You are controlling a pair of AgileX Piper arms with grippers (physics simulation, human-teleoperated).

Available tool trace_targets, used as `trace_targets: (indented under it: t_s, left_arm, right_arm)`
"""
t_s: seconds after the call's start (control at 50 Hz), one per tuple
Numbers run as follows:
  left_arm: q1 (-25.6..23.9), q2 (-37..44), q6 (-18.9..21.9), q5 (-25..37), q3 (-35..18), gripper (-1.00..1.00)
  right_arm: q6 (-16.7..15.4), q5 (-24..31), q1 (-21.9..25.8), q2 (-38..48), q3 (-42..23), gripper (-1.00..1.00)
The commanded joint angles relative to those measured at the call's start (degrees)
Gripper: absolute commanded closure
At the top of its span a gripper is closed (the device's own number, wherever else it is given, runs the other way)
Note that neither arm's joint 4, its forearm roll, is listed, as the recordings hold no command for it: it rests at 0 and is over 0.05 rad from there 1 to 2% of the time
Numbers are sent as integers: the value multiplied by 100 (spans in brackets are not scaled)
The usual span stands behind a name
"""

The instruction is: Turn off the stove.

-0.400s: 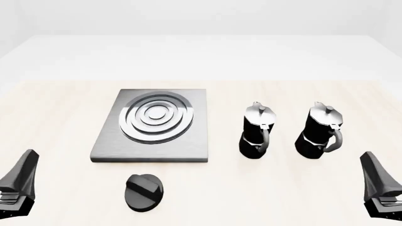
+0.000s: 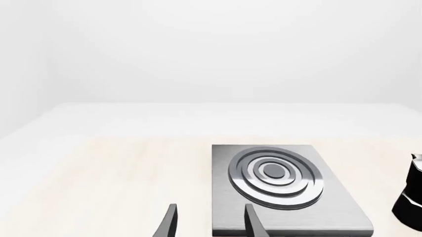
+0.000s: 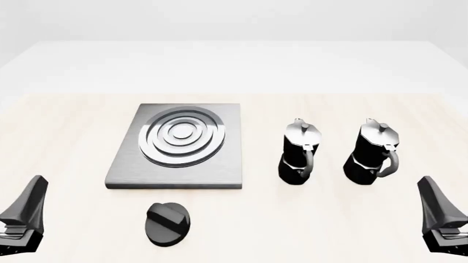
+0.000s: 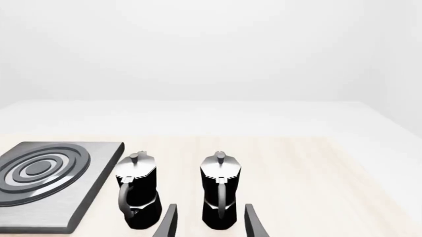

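The stove point(image 3: 124, 170) is a flat square grey metal plate with raised concentric silver rings, left of the table's centre. Its separate round black ridged knob point(image 3: 167, 223) lies on the table just in front of the plate. My left gripper point(image 3: 35, 190) is open and empty at the near left, well left of the knob. In the left wrist view its gripper point(image 2: 211, 224) points toward the stove point(image 2: 329, 212); the knob is out of that view. My right gripper point(image 3: 430, 190) is open and empty at the near right; in the right wrist view point(image 4: 211, 224) it faces the moka pots.
Two black-and-silver moka pots point(image 3: 300, 152) point(image 3: 374, 153) stand upright side by side to the right of the stove. They also show in the right wrist view point(image 4: 138, 197) point(image 4: 220, 195). The light wooden tabletop point(image 3: 73, 120) ends at a white surround beyond.
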Motion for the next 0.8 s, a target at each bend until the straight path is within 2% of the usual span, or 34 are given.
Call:
trace_targets:
  t_s: [0.02,0.08,0.12,0.14,0.18,0.26,0.3,0.34,0.46,0.54,0.6,0.72,0.8]
  left_arm:
    - [0,157,11,-135,-15,-100]
    - [-65,368,24,-225,-103,-100]
    - [-102,405,170,-242,-136,-100]
    - [59,952,-51,-482,-321,-100]
    - [14,1265,-163,-632,-393,-100]
    - [-90,1554,12,-608,-636,-100]
    - [-255,2006,-24,-655,-705,-100]
    - [-390,1905,156,-459,-740,-100]
    - [-681,1996,179,-11,-924,-100]
    - [-986,2363,58,259,-1097,-100]
    - [-1297,2353,374,598,-1216,-100]
    - [-1549,2426,507,1161,-1502,-100]
    - [-1649,2588,1027,1335,-1559,-100]
  right_arm:
    - [-10,-122,23,115,5,-100]
    - [-14,-174,37,171,8,-100]
    - [-12,-197,36,195,8,-100]
    - [-11,-249,32,248,9,-100]
    - [-11,-268,27,272,9,-100]
    - [-9,-346,41,349,10,-100]
    - [-6,-362,54,370,10,-100]
    - [-6,-374,63,386,10,-100]
    - [-4,-371,72,393,10,-100]
    - [6,-323,94,348,10,-100]
    - [5,-276,112,303,10,-100]
    - [0,-262,134,305,10,-100]
    - [-5,-292,156,348,11,-100]
